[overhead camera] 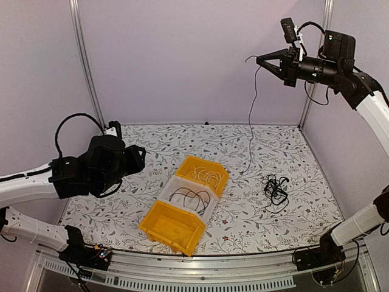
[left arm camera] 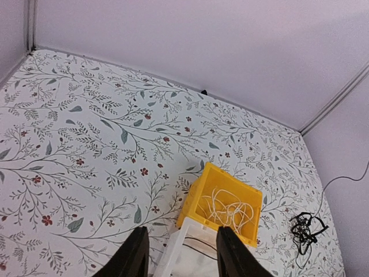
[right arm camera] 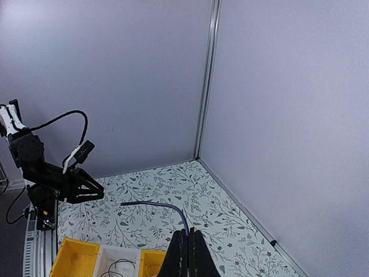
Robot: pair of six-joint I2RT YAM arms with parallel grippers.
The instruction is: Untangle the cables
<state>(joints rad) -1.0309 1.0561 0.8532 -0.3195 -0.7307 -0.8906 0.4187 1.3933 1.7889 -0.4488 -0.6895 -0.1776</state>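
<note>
Cables (overhead camera: 275,188) — thin black wires, one looped clump.

The counter (overhead camera: 152,146) has a dull cover printed with leaves; it could be cloth or paper, I cannot tell. The near yellow bin (overhead camera: 172,226), the far yellow bin (overhead camera: 202,173) and the white bin (overhead camera: 188,196) are smooth hard plastic with a little shine. The cables (overhead camera: 275,188) have a thin, dull, rubbery skin. The rail (overhead camera: 200,263) is bare shiny metal. The walls (overhead camera: 182,61) are smooth and dull. The left hand (left arm camera: 181,231) and the right hand (right arm camera: 185,234) are dull black plastic.
</note>
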